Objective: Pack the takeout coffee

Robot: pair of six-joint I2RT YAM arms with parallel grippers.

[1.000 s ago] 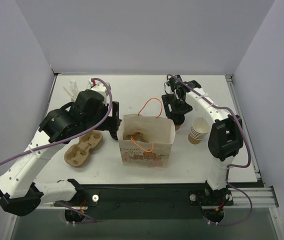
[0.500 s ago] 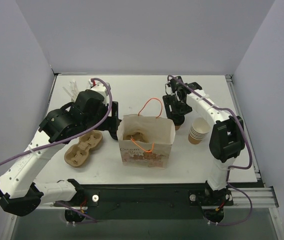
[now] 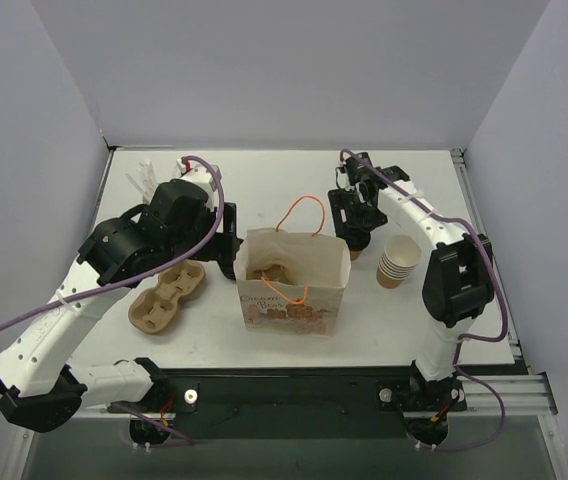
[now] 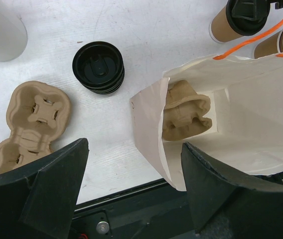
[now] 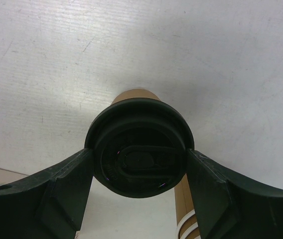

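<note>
The takeout coffee (image 5: pixel 139 149), a brown paper cup with a black lid, stands on the table just behind the paper bag (image 3: pixel 292 290). It also shows in the left wrist view (image 4: pixel 238 17). My right gripper (image 5: pixel 139 169) is shut on its lid, with a finger touching each side. In the top view my right gripper (image 3: pixel 354 235) covers most of the cup. My left gripper (image 4: pixel 134 199) is open, and the bag's left wall (image 4: pixel 151 134) stands between its fingers. In the top view my left gripper (image 3: pixel 232 245) is at the bag's left rim. A brown pulp carrier (image 4: pixel 184 109) lies inside the bag.
A second pulp carrier (image 3: pixel 167 296) lies left of the bag. A stack of black lids (image 4: pixel 98 67) is beside it. A stack of lidless brown cups (image 3: pixel 397 262) stands right of the coffee. White cups (image 3: pixel 149 178) stand at the back left.
My right arm has shifted slightly to the right with its gripper at the coffee. The left arm and the bag have not moved.
</note>
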